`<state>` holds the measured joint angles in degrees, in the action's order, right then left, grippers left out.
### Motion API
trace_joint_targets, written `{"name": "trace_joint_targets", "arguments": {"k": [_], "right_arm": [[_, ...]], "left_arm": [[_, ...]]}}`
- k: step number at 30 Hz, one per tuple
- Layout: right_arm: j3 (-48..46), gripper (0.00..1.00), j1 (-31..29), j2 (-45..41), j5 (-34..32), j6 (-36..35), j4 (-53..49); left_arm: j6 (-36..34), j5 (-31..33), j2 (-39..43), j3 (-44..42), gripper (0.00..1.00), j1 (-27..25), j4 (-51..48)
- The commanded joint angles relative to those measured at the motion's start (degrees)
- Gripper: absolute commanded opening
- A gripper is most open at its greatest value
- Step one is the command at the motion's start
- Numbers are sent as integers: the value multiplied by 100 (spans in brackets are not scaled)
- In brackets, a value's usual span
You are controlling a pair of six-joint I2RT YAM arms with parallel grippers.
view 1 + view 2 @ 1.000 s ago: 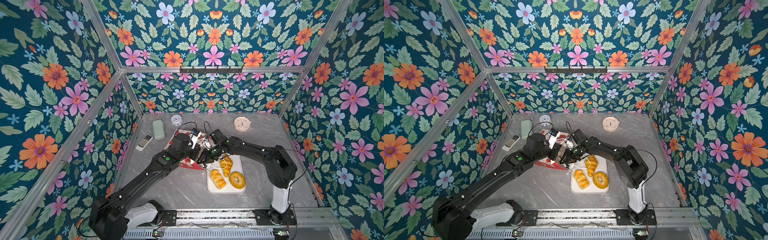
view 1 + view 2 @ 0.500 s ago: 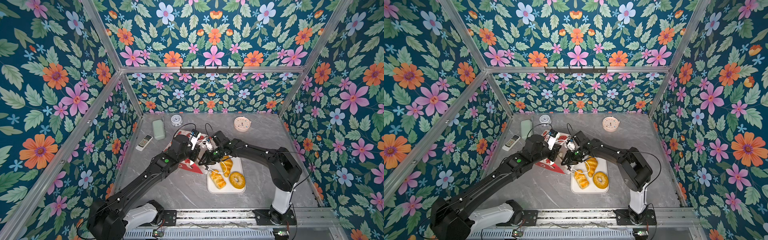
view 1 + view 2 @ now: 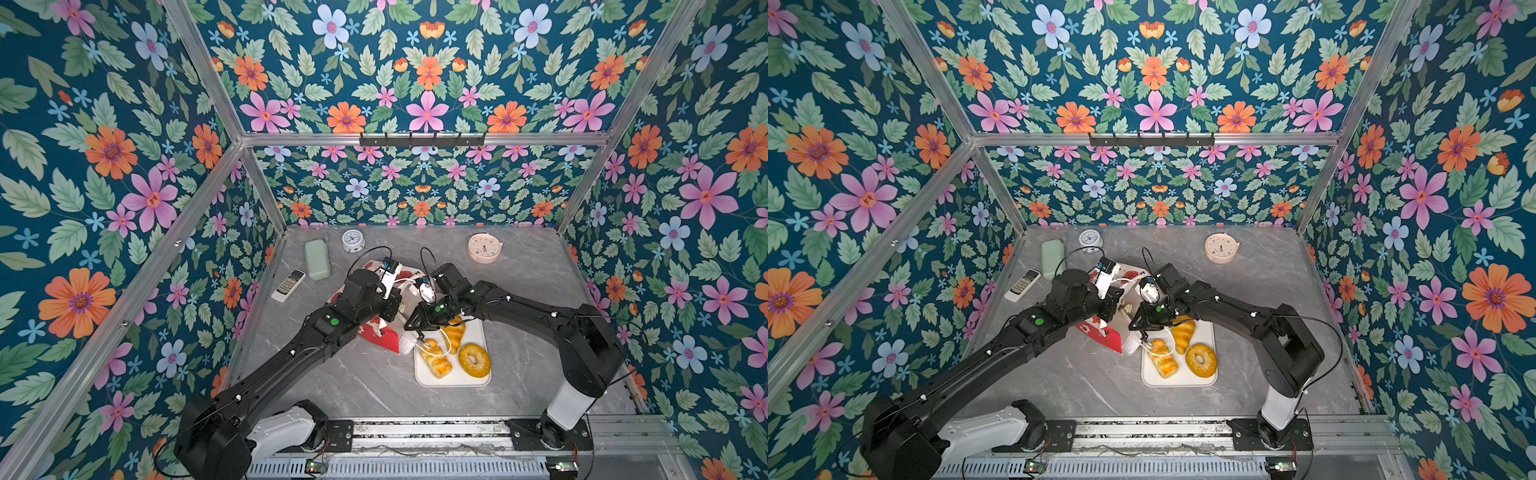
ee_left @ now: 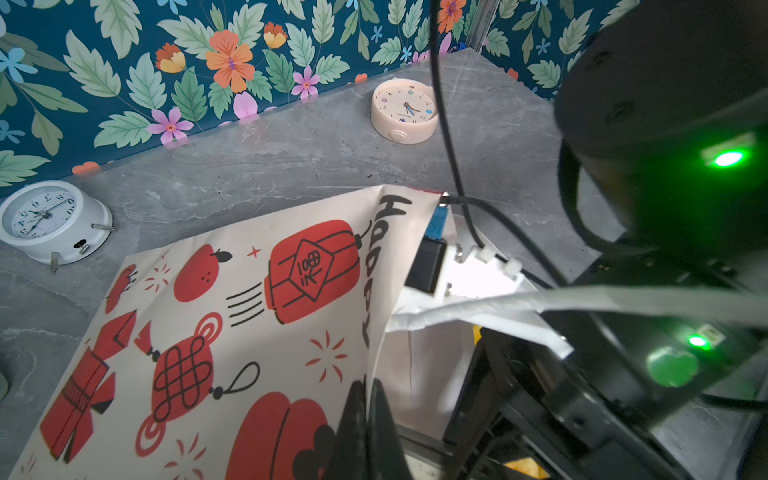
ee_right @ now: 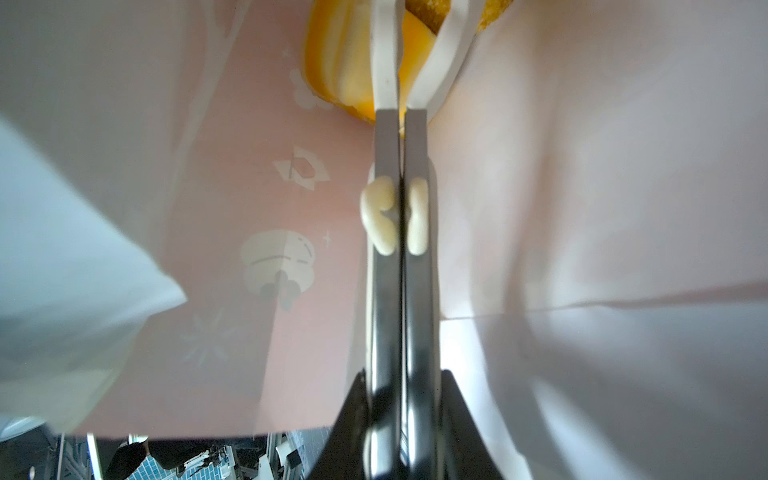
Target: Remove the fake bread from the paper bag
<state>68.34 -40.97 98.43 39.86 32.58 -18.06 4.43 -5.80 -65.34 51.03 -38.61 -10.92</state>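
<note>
The paper bag is cream-white with red lanterns, knots and black lettering — the fake bread glossy golden-yellow. The worktop is veined grey.

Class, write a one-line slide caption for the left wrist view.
The left claw pinches the paper bag at its edge; white clock and pink clock beyond.

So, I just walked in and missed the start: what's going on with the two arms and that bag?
The two arms are emptying a paper bag that lies on its side. The left gripper has its jaws shut on the bag's open edge, holding it up. The right gripper, jaws closed on a pair of white-tipped metal tongs, reaches into the bag with them. Three breads already lie on the tray: a braided roll, a croissant and a ring bagel.
</note>
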Motion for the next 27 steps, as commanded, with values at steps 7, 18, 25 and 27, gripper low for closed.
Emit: {"name": "trace_joint_targets", "arguments": {"k": [7, 18, 25, 27], "right_arm": [[-209, 0, 23, -244, -103, 78, 284], [-319, 28, 37, 18, 242, 341, 689], [-185, 35, 38, 350, 429, 507, 969], [-117, 36, 45, 449, 441, 532, 989]], "left_arm": [[58, 142, -108, 109, 0, 4, 92], [-65, 56, -146, 332, 0, -6, -343], [-64, 513, -295, 329, 0, -66, -462], [-96, 584, -374, 336, 0, -94, -502]]}}
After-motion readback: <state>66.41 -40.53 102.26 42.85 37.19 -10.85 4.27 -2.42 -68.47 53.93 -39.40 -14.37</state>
